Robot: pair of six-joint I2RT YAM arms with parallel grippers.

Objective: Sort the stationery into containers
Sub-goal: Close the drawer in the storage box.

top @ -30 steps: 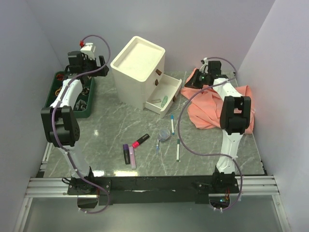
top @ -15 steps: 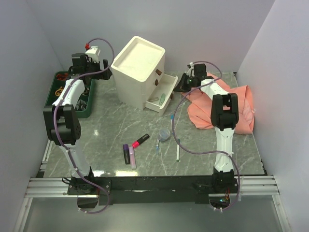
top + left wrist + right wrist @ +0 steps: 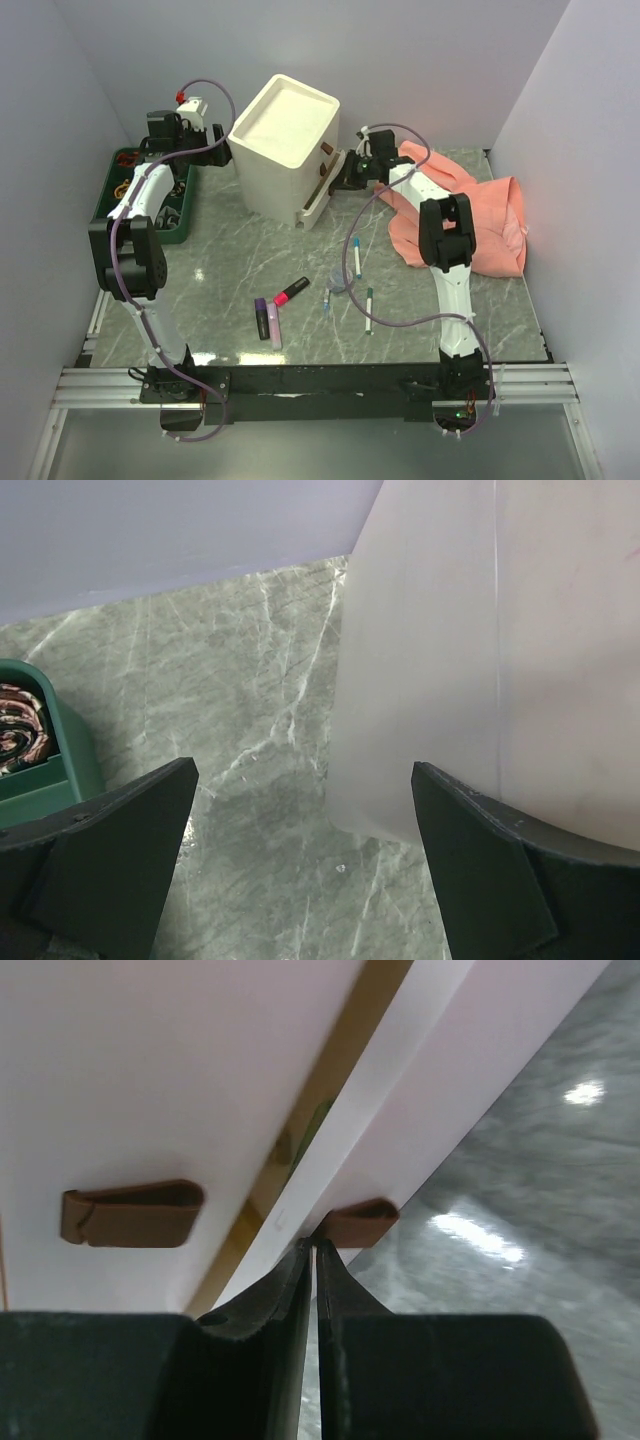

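The cream-white cabinet [image 3: 285, 125] stands toward the far edge of the counter [image 3: 220, 260], left of centre. Its bottom drawer [image 3: 316, 200] is out only a crack. The right wrist view looks into that slit and shows a sliver of something pale green [image 3: 318, 1120] inside; nothing else in the drawer can be made out. The right claw [image 3: 345, 178] has its fingers pressed flat together with nothing between them. Their tips are against the drawer front, just beside its brown handle [image 3: 360, 1222]. The drawer above is closed, showing its own handle [image 3: 130, 1213]. The left claw [image 3: 218, 143] is spread wide and empty at the cabinet's left wall. Near it, at the left edge, a green tray [image 3: 60, 750] holds a coiled thing [image 3: 15, 730]. The other stationery lies loose on the counter's near middle. There are a purple highlighter [image 3: 262, 318] touching a pink highlighter [image 3: 274, 327], a red-and-black marker [image 3: 291, 291], a blue-capped pen [image 3: 357, 258], a green-capped pen [image 3: 369, 308] and a clear tape roll [image 3: 341, 280]. A pink cloth [image 3: 480, 215] lies by the right edge.
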